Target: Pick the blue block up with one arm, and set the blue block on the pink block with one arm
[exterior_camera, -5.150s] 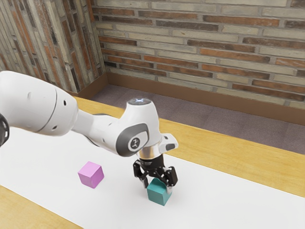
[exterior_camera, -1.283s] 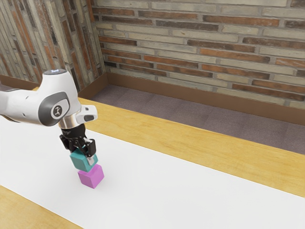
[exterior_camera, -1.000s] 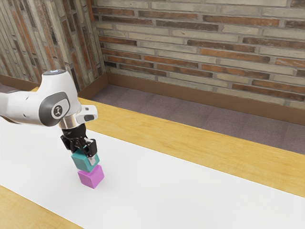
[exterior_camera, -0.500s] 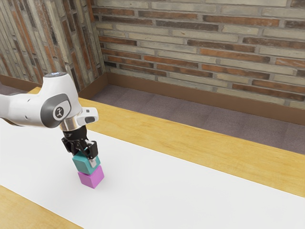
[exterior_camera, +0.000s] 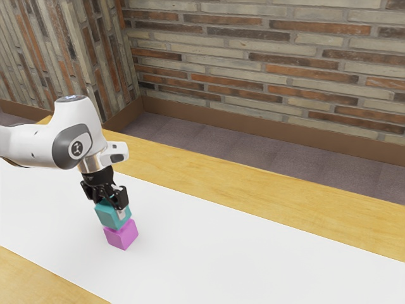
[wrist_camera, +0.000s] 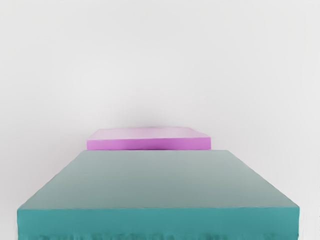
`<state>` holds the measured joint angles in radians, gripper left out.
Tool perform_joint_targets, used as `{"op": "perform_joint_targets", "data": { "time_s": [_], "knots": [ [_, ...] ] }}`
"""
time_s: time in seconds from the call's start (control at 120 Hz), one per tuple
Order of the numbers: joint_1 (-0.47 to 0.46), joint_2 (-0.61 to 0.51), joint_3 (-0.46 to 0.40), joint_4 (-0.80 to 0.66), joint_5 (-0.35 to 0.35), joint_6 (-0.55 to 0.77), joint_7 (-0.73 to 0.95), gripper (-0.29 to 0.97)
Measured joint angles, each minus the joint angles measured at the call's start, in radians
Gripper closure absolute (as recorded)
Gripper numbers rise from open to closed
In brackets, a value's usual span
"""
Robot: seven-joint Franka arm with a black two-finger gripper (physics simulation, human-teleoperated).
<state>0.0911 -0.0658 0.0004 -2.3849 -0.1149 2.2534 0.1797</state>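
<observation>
Since 5.2 s ago: blue block (exterior_camera: 111, 215) has been carried toward the exterior view's left and is now directly under the gripper (exterior_camera: 108, 200), pinched between both fingers. Versus 0.5 s ago: hand a shade higher, otherwise the same. Arm (exterior_camera: 44, 142) reaches in from the exterior view's left, gripper pointing straight down. Block is a cube with no long axis. It sits level, edges parallel to the pink block (exterior_camera: 121, 236) just beneath it on the tabletop (exterior_camera: 221, 253). Contact between the blocks: cannot tell.

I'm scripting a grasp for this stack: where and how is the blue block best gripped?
Grip the blue block on two opposite upright side faces, coming straight down from above: it's a flat-sided cube atop the pink block, as the gripper holds it.
</observation>
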Motion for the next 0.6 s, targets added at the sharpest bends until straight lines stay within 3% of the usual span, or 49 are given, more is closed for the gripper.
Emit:
{"op": "perform_joint_targets", "data": {
  "time_s": [0.242,0.433,0.492,0.533,0.6],
  "knots": [
    [0.002,-0.019,0.001,-0.002,-0.01,0.001,0.023,0.09],
    [-0.023,-0.214,-0.003,0.028,0.023,-0.014,0.018,0.04],
    [-0.16,-0.2,-0.01,0.19,0.037,-0.066,-0.045,0.03],
    [-0.317,-0.18,-0.018,0.328,0.053,-0.136,-0.126,0.02],
    [-0.487,-0.159,-0.023,0.426,0.07,-0.239,-0.26,0.02]
  ]
}}
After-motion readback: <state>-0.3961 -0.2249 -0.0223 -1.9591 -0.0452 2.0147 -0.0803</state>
